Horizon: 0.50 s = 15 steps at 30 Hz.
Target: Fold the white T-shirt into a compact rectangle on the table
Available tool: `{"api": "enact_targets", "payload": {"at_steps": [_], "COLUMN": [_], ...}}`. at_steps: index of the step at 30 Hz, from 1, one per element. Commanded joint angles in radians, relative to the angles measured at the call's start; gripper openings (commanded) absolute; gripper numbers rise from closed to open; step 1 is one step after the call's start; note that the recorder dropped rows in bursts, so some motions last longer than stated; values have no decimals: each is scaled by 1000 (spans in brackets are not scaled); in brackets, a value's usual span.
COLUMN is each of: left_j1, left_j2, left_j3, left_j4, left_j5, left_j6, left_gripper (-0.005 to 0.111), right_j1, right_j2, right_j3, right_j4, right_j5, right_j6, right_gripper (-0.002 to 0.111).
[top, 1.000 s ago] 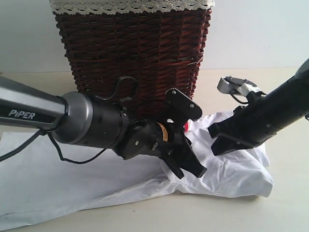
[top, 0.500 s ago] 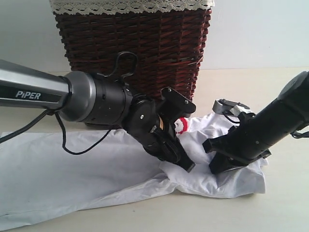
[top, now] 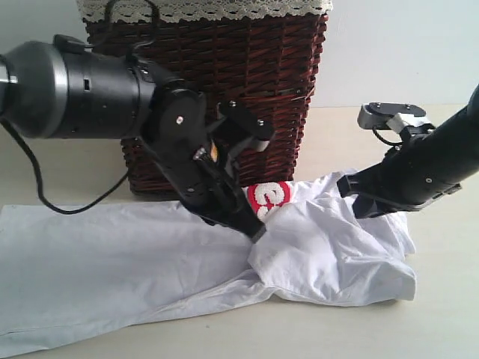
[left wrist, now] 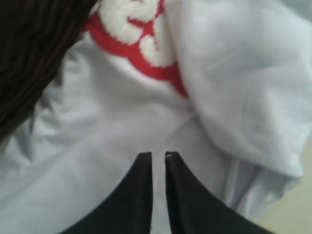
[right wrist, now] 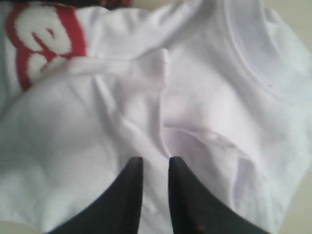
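While the white T-shirt (top: pixel 112 262) lies across the bottom of the frame on the table (top: pixel 449 329), your left gripper (left wrist: pixel 158 156) hovers over it below the red-edged letters (top: pixel 268 198). Your right gripper (right wrist: pixel 155 161) hovers over a fold at middle right.

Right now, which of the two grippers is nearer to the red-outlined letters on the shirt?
The left gripper: its tips sit beside the red-outlined letters on the white T-shirt, while the right gripper is farther off, over the bunched end.
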Motion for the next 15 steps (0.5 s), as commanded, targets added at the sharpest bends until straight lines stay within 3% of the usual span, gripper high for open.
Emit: {"api": "enact_targets", "payload": {"at_steps": [1, 4, 9, 15], "left_j1": [92, 162, 242, 247], "left_j2": [-67, -128, -251, -351], "left_j3": [110, 226, 402, 512], "left_j4": [37, 37, 37, 33], "left_j5": [40, 20, -80, -167], "left_j6": [-24, -28, -28, -30], "left_gripper": [12, 12, 12, 12], "right_j1": [-10, -27, -27, -27], "right_j2": [-10, -7, 32, 148], "right_j3": [1, 1, 1, 1], "right_j4": [-285, -273, -273, -184], "right_j5": [64, 83, 69, 35], "right_j6": [302, 304, 304, 274], "right_gripper": [50, 66, 66, 66]}}
